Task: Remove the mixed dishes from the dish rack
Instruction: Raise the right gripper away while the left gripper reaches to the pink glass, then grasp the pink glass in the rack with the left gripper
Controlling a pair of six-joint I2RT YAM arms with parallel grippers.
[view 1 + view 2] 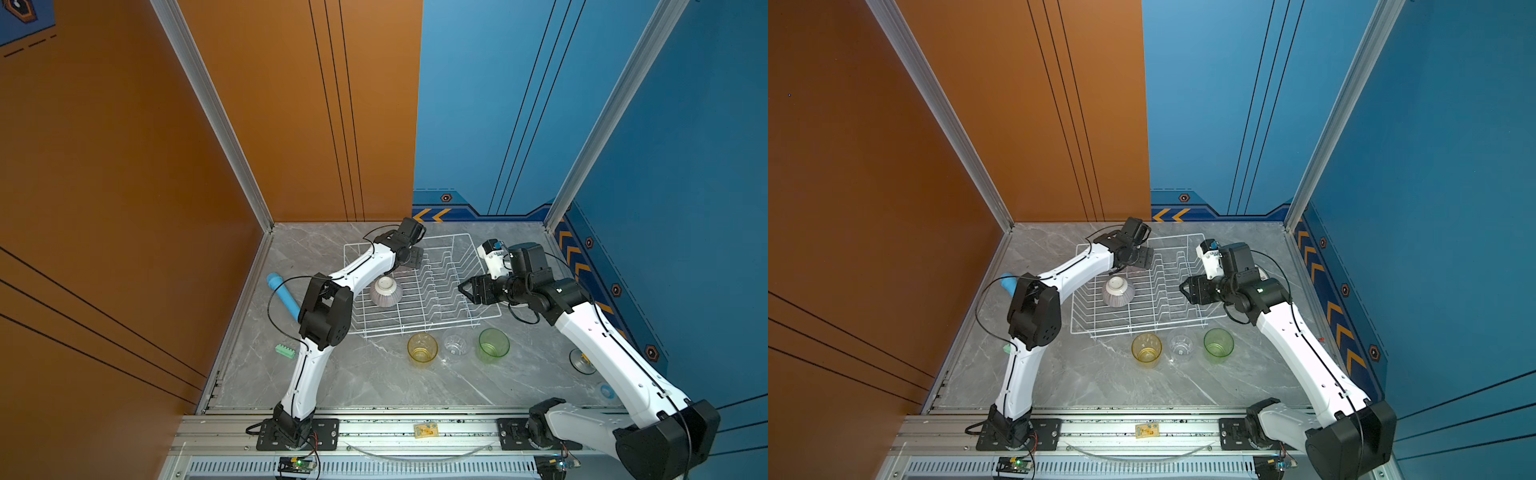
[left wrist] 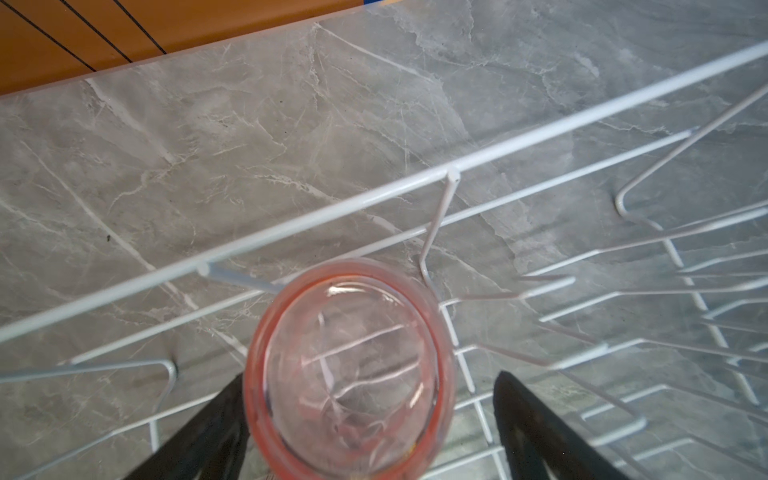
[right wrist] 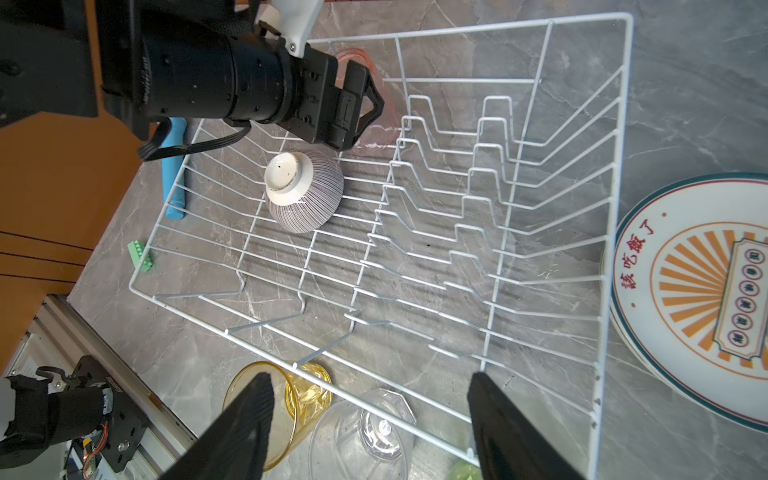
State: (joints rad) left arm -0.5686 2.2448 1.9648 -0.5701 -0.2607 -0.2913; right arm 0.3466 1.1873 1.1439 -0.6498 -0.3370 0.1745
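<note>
Pink tumbler, just inside the rim of the dish rack: thin glass, judged light, slick and fragile; best pinched gently across its wall. Left hand wide open astride it, gripping nothing yet. Striped bowl inverted close by in the rack. Right hand open, empty, at the rack's edge, well apart.
</note>
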